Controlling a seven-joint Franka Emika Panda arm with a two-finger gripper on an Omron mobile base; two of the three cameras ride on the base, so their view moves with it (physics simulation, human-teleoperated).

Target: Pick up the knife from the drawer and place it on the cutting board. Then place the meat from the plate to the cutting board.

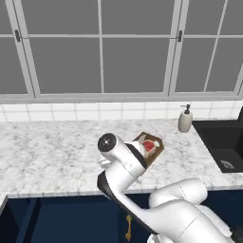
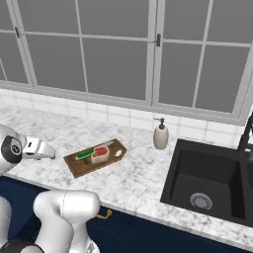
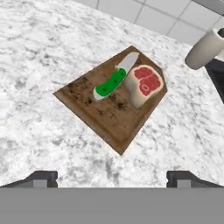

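Marble counter (image 2: 143,183) runs under a wide window, with navy cabinet fronts below its near edge. Nearest, the gripper (image 3: 112,179) hangs above bare marble, its two dark tips spread wide apart with nothing between them. Just beyond the tips lies the board (image 3: 109,118), set cornerwise so one corner points back at the fingers. On its far half the knife (image 3: 114,78) lies flat, green handle nearer and pale blade farther, its long axis running away and to the right; the meat (image 3: 145,85) sits just right of it, close against it. Farther right a soap bottle (image 2: 160,134) stands by the dark sink (image 2: 212,183). Both things rest on the board, so the task looks done, and any coming move would seem to be a pull-back away from the board
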